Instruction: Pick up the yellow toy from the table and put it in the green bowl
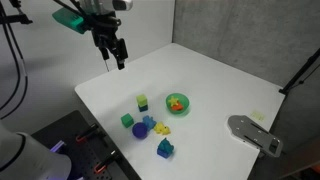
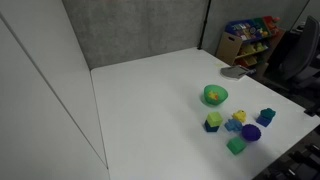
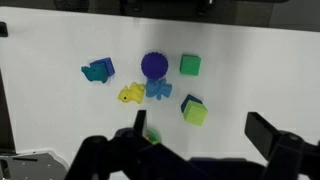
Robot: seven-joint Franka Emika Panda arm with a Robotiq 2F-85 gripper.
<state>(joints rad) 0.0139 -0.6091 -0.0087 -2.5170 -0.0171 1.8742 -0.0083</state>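
Hanging high over the table (image 1: 230, 85), the end effector (image 1: 115, 62) points down, fingers (image 3: 272, 137) spread wide, holding nothing.

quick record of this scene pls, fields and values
hand: open, holding nothing, raised away from the toys
yellow toy: on the table, next to a blue toy, below the purple ball in the wrist view
bowl: on the table, apart from the yellow toy, orange piece inside
task: yellow toy not yet picked up
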